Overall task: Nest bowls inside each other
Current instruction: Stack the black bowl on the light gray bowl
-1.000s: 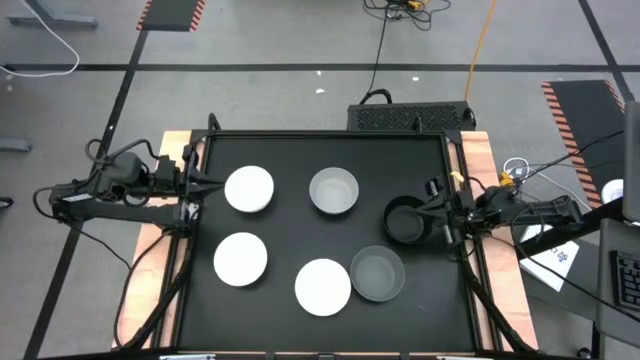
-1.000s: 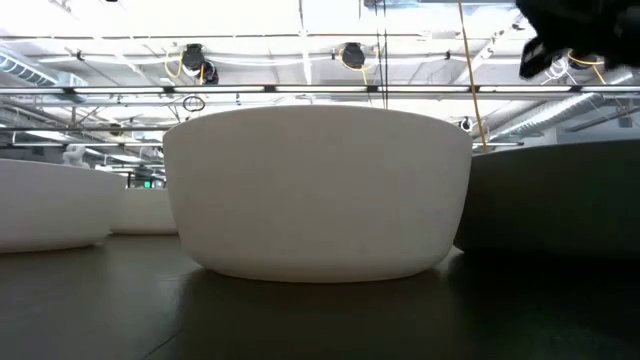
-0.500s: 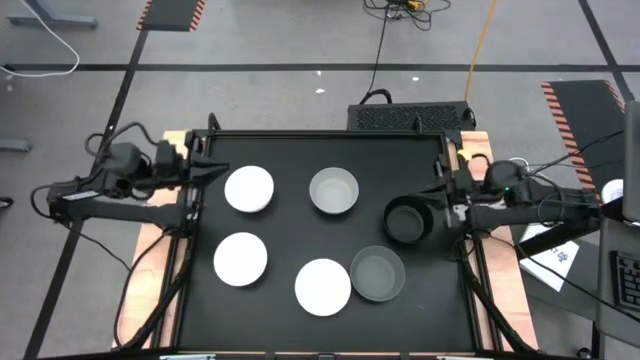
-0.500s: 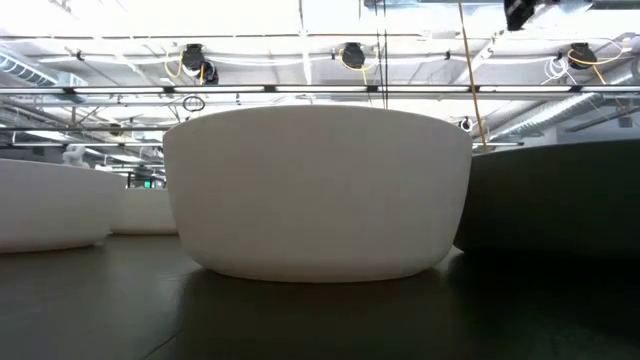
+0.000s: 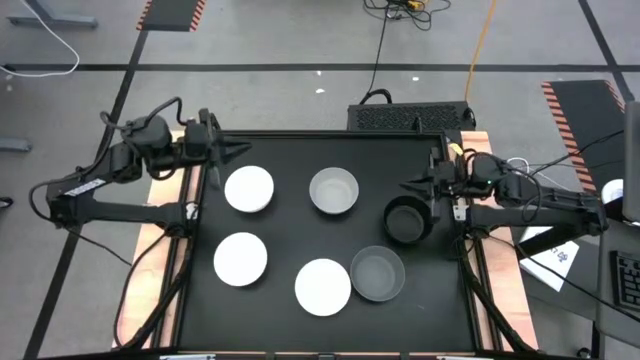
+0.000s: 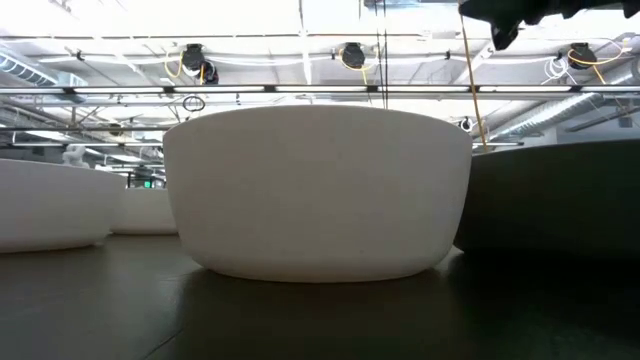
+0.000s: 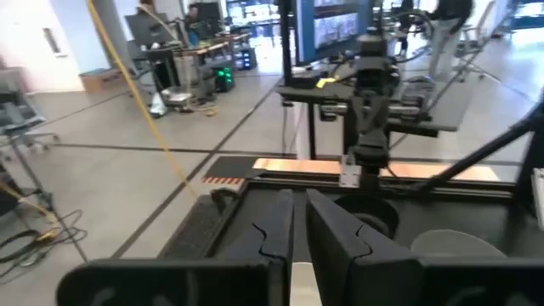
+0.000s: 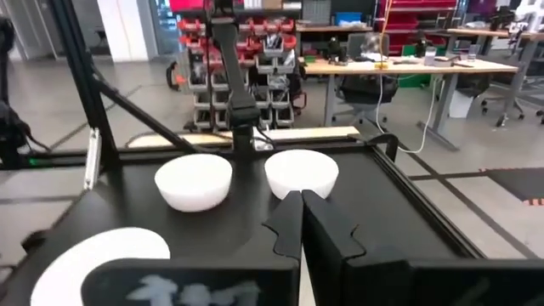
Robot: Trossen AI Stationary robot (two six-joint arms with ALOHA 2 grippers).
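Six bowls rest on their bases on the black table top. White bowls sit at the far left, near left and near middle. Grey bowls stand at the far middle and near right, and the black bowl is at the right. My left gripper hovers shut above the far left corner, just beyond the far-left white bowl, and holds nothing. My right gripper, also shut and holding nothing, hangs above the black bowl's far rim.
A raised frame borders the table, with wooden strips at both sides. A black box lies beyond the far edge. In the low view the near white bowl fills the middle, with the grey bowl on its right.
Both arms have risen from the table's sides. My left gripper has swung up toward the far edge and a little inward. My right gripper has lifted and moved toward the far edge, coming over the black bowl's far rim. Both stayed shut, and no bowl has moved.
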